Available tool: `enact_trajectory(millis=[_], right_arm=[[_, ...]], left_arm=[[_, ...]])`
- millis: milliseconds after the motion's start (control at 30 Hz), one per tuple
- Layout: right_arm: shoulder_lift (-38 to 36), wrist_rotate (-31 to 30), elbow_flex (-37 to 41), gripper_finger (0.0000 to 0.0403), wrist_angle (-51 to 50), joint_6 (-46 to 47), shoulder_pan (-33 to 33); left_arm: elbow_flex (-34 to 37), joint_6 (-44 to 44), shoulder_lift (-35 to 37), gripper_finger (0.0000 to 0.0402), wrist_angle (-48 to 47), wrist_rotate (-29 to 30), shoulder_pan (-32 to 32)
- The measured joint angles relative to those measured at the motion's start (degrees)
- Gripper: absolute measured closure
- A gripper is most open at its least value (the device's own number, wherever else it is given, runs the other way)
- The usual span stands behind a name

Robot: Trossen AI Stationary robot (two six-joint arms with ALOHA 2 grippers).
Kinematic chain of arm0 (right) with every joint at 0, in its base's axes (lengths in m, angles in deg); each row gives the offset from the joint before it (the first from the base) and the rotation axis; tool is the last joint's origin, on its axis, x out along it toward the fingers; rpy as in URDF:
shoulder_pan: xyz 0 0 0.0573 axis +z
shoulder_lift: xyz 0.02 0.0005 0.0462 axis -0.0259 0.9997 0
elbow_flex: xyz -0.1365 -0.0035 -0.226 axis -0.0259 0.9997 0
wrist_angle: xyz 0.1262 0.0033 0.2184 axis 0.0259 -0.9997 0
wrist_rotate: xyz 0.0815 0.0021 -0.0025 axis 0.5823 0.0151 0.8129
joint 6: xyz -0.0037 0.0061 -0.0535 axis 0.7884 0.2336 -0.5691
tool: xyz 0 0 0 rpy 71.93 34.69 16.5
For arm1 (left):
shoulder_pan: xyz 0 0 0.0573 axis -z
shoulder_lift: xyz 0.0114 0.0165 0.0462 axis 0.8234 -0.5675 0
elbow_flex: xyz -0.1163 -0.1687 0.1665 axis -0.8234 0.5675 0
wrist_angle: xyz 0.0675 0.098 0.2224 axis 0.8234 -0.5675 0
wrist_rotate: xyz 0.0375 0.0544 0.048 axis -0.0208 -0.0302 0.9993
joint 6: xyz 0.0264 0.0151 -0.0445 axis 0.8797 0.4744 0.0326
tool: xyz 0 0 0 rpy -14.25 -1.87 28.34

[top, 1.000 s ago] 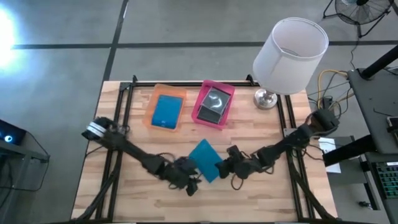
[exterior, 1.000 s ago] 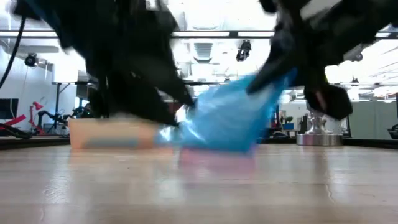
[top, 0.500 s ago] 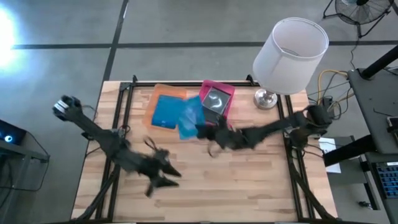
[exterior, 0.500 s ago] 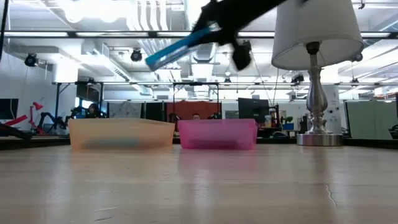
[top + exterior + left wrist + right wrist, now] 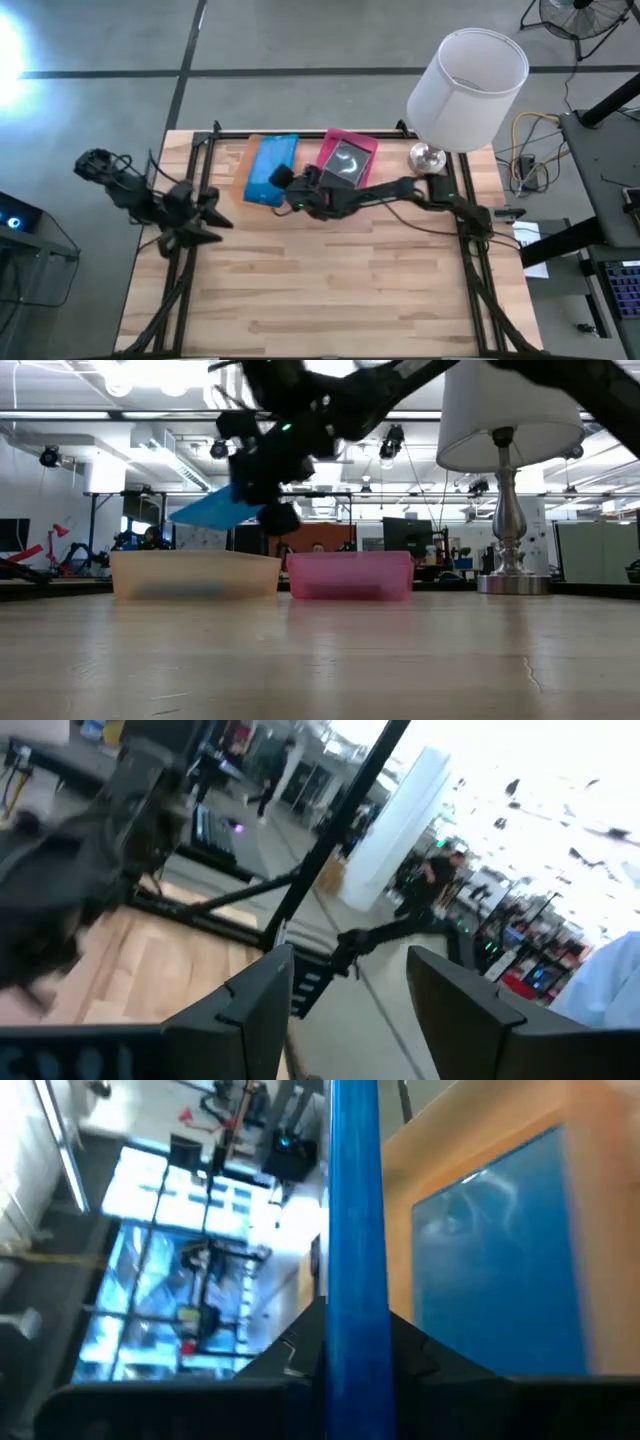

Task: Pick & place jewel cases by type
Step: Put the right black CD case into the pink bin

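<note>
High view: the right gripper (image 5: 283, 180) reaches across to the translucent orange rectangular tray (image 5: 246, 172), its fingers closed on the edge of a thin, flat bright blue plastic jewel case (image 5: 270, 165) held above that tray. In the low view the case tilts, its far edge apparently dipping toward the tray's outer side. The left gripper (image 5: 205, 215), fingers spread and empty, sits at the table's left edge.
</note>
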Motion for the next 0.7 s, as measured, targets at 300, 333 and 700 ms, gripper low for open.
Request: enact_trajectory(millis=[300, 333, 700], right_arm=[[16.96, 16.31, -22.48, 0.0237, -2.53, 2.53, -3.55], [17.1, 15.14, -23.7, 0.0222, -4.65, 1.98, -3.21], [4.49, 11.98, -33.48, 0.0157, -62.04, -19.55, 1.82]], left_arm=[[7.82, 1.08, 13.42, 0.0221, -0.93, -3.81, -0.02], [8.59, 0.77, 14.7, 0.0221, -1.69, -3.89, -0.02], [14.45, -2.73, 21.41, 0.0221, -3.19, -3.45, -0.02]])
